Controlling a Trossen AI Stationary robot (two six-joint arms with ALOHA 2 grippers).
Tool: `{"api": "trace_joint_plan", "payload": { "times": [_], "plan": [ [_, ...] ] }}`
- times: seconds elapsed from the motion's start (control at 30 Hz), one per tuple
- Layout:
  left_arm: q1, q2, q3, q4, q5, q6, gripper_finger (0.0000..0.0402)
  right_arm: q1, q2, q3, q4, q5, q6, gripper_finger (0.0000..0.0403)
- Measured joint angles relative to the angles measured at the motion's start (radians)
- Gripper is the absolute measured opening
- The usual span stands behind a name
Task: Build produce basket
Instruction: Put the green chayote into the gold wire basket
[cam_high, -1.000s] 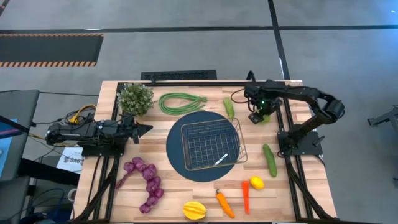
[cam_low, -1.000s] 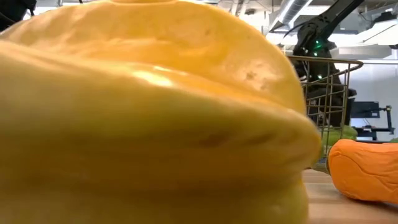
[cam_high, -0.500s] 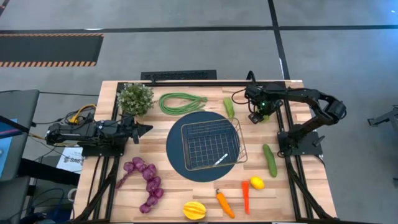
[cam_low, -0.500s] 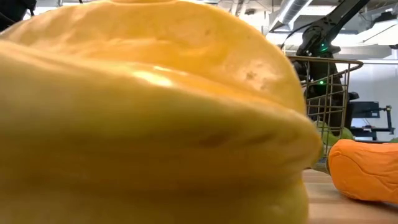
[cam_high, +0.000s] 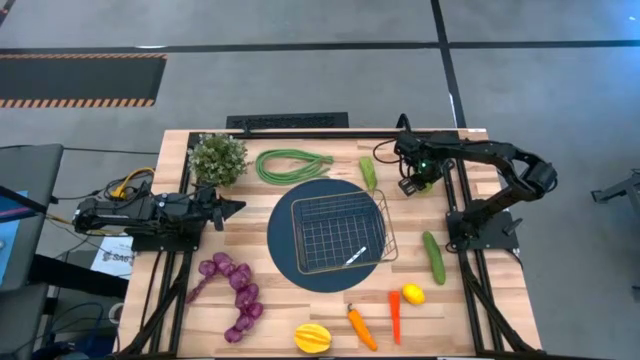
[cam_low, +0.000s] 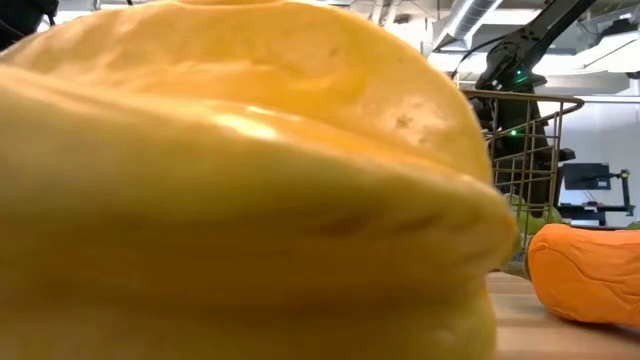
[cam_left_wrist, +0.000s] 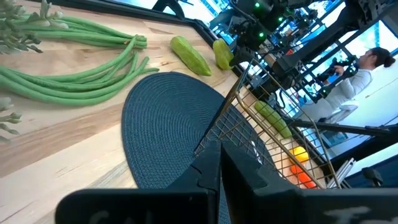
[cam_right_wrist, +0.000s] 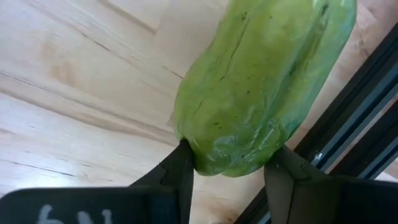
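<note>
The wire basket (cam_high: 340, 232) stands on a round dark mat (cam_high: 285, 255) at the table's middle. Around it lie the produce: green bean bundle (cam_high: 290, 163), two cucumbers (cam_high: 368, 173) (cam_high: 434, 257), a string of purple onions (cam_high: 235, 295), carrot (cam_high: 361, 326), chili (cam_high: 394, 315), lemon (cam_high: 412, 294) and the yellow ribbed fruit (cam_high: 312, 337), which fills the low view (cam_low: 240, 180). My right gripper (cam_high: 414, 182), at the far right, is shut on a third green piece (cam_right_wrist: 261, 87). My left gripper (cam_high: 236, 208) waits shut at the left. My right gripper pinches the green piece between its two fingers, one finger (cam_right_wrist: 181, 167) on each side, near its rounded end (cam_right_wrist: 233, 158). The fingers come from above, pointing down, and lie across it. The piece lies on the wooden table beside the dark rail.
A bushy potted plant (cam_high: 218, 158) stands at the far left. A dark rail (cam_right_wrist: 348, 143) runs close beside the green piece. The right arm's frame (cam_high: 482, 228) stands at the right edge. A person (cam_left_wrist: 373, 62) shows in the room beyond the table.
My right gripper has tipped slightly over the green piece at the far right and covers more of it than a second ago. Nothing else on the table has moved.
</note>
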Motion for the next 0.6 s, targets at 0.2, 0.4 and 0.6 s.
{"api": "trace_joint_plan", "payload": {
  "times": [0.2, 0.4, 0.6],
  "plan": [
    [0.000, 0.000, 0.000, 0.000, 0.000, -0.001, 0.0000, 0.000, 0.000, 0.041, -0.039, -0.014, -0.017, 0.0142],
    [0.000, 0.000, 0.000, 0.000, 0.001, -0.001, 0.0000, 0.023, -0.060, 0.185, -0.139, -0.025, -0.019, 0.0142],
    [0.000, 0.000, 0.000, 0.000, 0.001, -0.001, 0.0000, 0.129, -0.162, 0.392, -0.232, -0.084, 0.070, 0.0142]
  ]
}}
